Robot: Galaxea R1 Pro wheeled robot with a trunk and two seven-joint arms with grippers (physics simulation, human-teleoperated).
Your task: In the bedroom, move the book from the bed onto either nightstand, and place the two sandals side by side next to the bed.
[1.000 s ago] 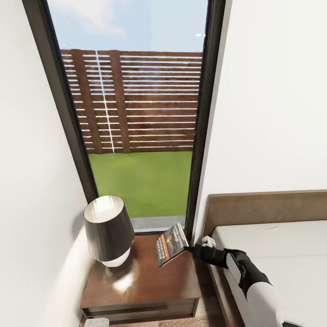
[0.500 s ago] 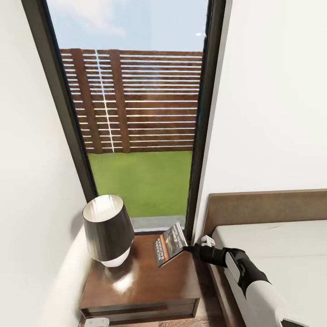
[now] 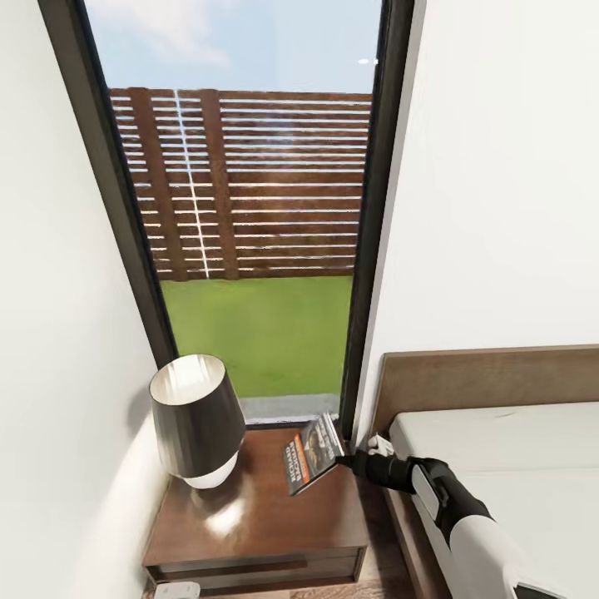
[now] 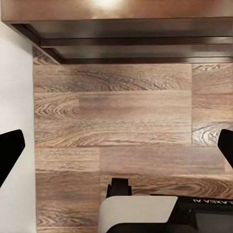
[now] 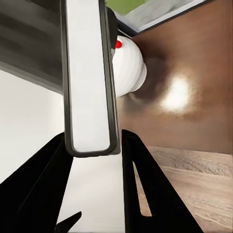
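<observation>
My right gripper (image 3: 343, 460) is shut on the book (image 3: 312, 453), a thin paperback with a dark cover and an orange band. It hangs tilted just above the right rear part of the nightstand (image 3: 274, 516). In the right wrist view the book (image 5: 87, 73) shows edge-on between the two black fingers (image 5: 141, 189), with the nightstand's glossy top (image 5: 194, 92) beyond it. The bed (image 3: 516, 449) with its brown headboard lies to the right. My left gripper (image 4: 116, 150) is open, pointing down at the wood floor (image 4: 116, 116) in front of the nightstand (image 4: 121, 19). The sandals are out of view.
A table lamp (image 3: 195, 420) with a dark shade and white base fills the nightstand's left half; its base (image 5: 128, 68) shows close behind the book. A tall dark-framed window (image 3: 258, 225) stands behind. White walls close in on the left and right.
The book and my right gripper have sunk slightly toward the nightstand. The head view has drifted a little.
</observation>
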